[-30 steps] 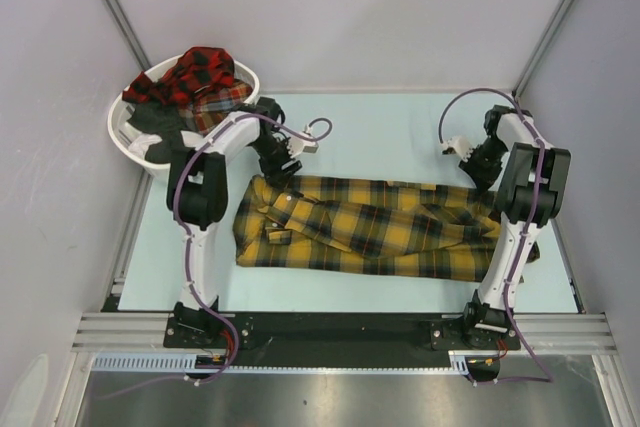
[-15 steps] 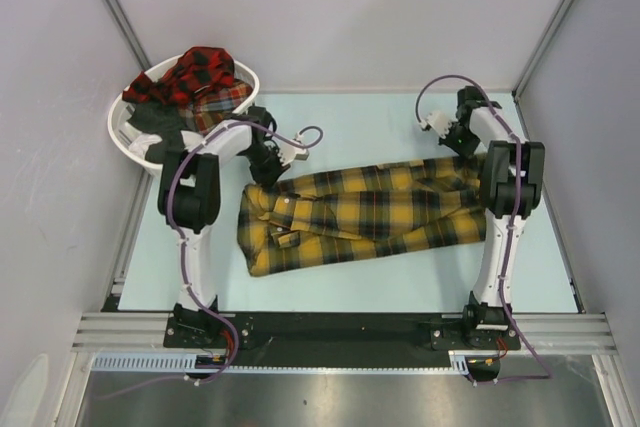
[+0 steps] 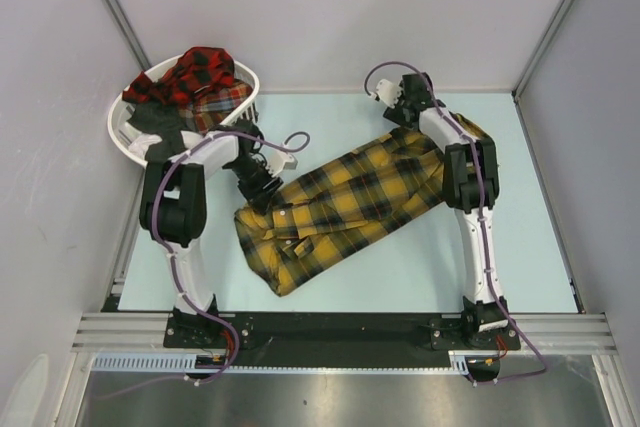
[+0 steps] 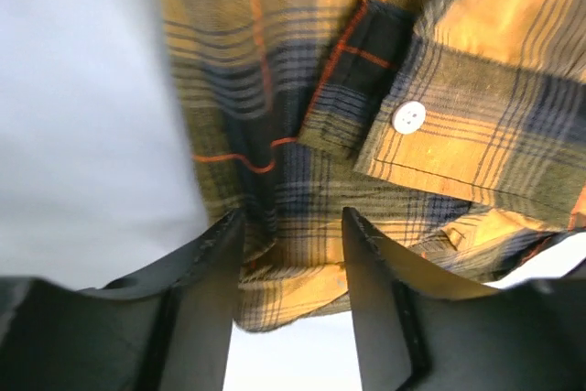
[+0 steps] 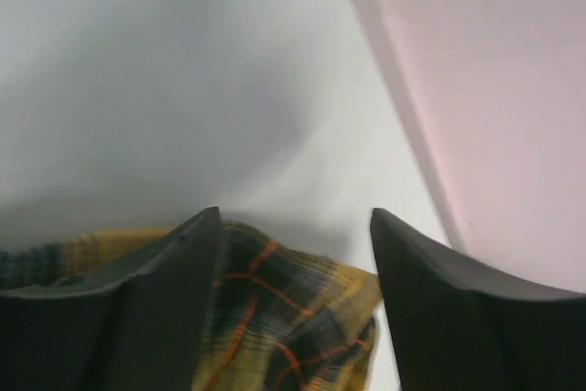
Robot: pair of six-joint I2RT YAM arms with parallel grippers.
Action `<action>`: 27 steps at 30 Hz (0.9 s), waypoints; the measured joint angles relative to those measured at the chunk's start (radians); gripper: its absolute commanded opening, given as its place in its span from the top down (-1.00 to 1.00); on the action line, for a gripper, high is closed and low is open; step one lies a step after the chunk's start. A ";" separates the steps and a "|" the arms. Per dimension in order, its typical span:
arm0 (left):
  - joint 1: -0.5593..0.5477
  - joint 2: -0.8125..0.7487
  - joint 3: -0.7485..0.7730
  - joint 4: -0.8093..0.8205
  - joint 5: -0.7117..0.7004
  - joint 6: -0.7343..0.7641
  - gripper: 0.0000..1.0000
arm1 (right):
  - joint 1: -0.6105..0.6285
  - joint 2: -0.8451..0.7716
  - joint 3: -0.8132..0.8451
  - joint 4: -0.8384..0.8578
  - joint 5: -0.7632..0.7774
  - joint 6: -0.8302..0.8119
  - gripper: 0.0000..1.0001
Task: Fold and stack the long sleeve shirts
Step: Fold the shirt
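The mustard-yellow plaid long sleeve shirt [image 3: 350,197] lies slantwise on the table, collar end at the near left, hem end at the far right. My left gripper [image 3: 262,185] sits at the collar end. In the left wrist view its jaws stand apart [image 4: 293,226] with a loose fold of the shirt [image 4: 439,89] between them, not pinched. My right gripper [image 3: 402,119] is at the far end, open [image 5: 295,222], with a shirt corner [image 5: 284,318] lying slack beside one finger. Red-and-black plaid shirts [image 3: 195,72] are heaped in the basket.
A white laundry basket [image 3: 120,132] stands at the table's back left corner, right behind my left arm. Pale walls close the table at the back and on both sides; the back wall is near my right gripper.
The shirt has swung from lying crosswise to slantwise, its right end carried toward the back. Both grippers moved with it, then their jaws came apart and let the cloth go.
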 measured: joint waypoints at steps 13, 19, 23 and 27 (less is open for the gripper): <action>0.014 0.117 0.223 0.066 0.035 -0.124 -0.25 | -0.268 -0.362 0.002 -0.187 -0.140 0.378 -0.64; 0.014 0.163 0.227 0.062 0.022 -0.122 0.02 | -0.462 -0.467 -0.103 -0.350 -0.328 0.629 -0.53; 0.014 0.146 0.187 0.072 0.023 -0.118 0.52 | -0.562 -0.455 -0.252 -0.436 -0.407 0.742 -0.49; 0.015 0.097 0.093 0.064 0.039 -0.112 0.86 | -0.621 -0.428 -0.368 -0.502 -0.459 0.820 -0.46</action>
